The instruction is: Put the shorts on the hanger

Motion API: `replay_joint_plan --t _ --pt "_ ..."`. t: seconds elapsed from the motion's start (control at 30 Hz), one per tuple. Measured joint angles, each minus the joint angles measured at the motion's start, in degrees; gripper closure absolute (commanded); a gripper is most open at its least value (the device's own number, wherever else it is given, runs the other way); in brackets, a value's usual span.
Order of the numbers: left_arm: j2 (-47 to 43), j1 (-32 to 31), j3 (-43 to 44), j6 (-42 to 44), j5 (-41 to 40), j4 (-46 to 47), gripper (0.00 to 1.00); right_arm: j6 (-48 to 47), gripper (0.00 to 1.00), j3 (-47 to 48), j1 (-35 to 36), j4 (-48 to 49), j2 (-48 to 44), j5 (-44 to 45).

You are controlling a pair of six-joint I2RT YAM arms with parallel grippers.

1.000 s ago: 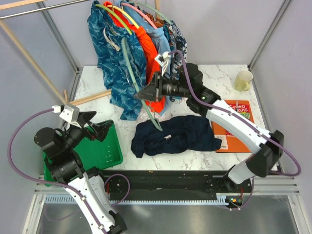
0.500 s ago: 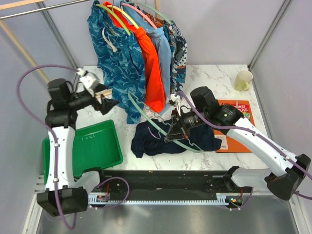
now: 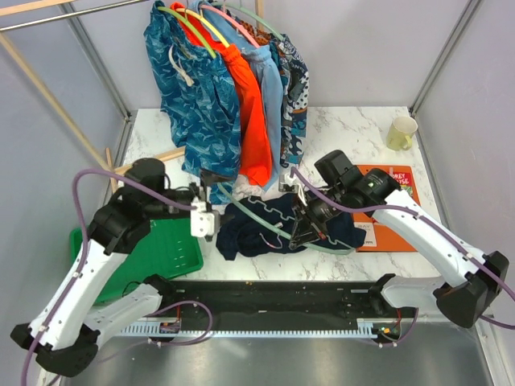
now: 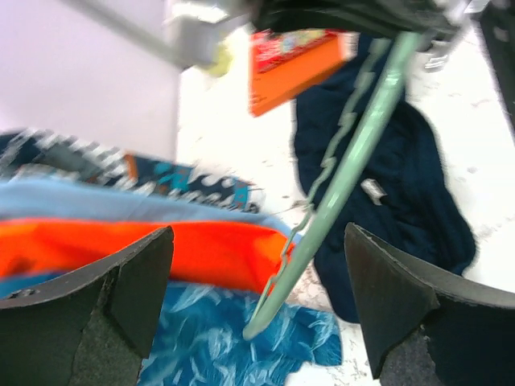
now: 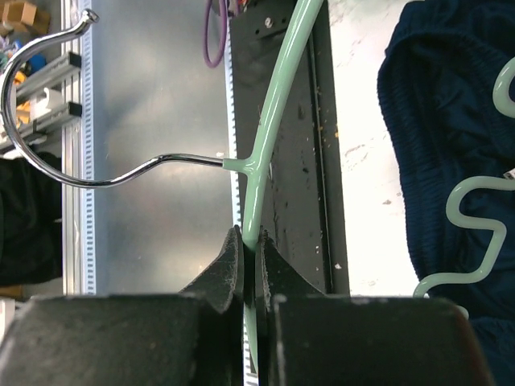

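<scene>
The navy shorts (image 3: 244, 240) lie crumpled on the marble table at the front middle. The mint-green hanger (image 3: 278, 235) lies slanted across them, its wavy bar over the fabric. My right gripper (image 3: 304, 227) is shut on the hanger's shoulder bar just below the metal hook (image 5: 48, 161); the right wrist view shows the bar (image 5: 265, 129) pinched between the jaws, with the shorts (image 5: 451, 121) beside it. My left gripper (image 3: 216, 221) is open and empty beside the hanger's left end. In the left wrist view the hanger end (image 4: 265, 310) lies between the spread fingers, touching neither, with the shorts (image 4: 402, 193) beyond.
Teal patterned shorts (image 3: 197, 104), orange shorts (image 3: 253, 121) and other garments hang from a rail at the back, just behind the hanger. A green tray (image 3: 161, 253) lies at the front left. An orange book (image 3: 394, 201) and a pale cup (image 3: 401, 133) are on the right.
My left arm swung sideways from the left to the hanger's left end. My right gripper lowered the hanger slightly further over the shorts.
</scene>
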Motion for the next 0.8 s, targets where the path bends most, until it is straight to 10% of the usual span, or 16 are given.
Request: replay_joint_plan --t 0.23,0.53,0.57,0.77,0.8 --pt "2.71 -12.59 -3.43 7.74 -9.66 -7.48 0.14 -5.20 1.00 1.68 0.66 -5.18 4.31 0.35" --pt "11.45 -17.03 -3.41 6.88 -17.59 -8.37 0.82 -9.68 1.00 3.56 4.35 -8.61 4.48 5.81" --pt "11.96 -17.20 -3.41 6.27 -18.16 -8.24 0.98 -9.90 0.85 3.98 4.11 -8.96 4.48 6.84" --pt "12.87 -17.68 -3.45 0.13 -19.58 -9.77 0.98 -9.01 0.27 6.93 3.72 -9.44 4.96 12.87" --pt "13.14 -17.46 -3.43 -1.51 -19.61 -9.44 0.98 -8.61 0.02 7.65 3.39 -9.42 5.35 13.62"
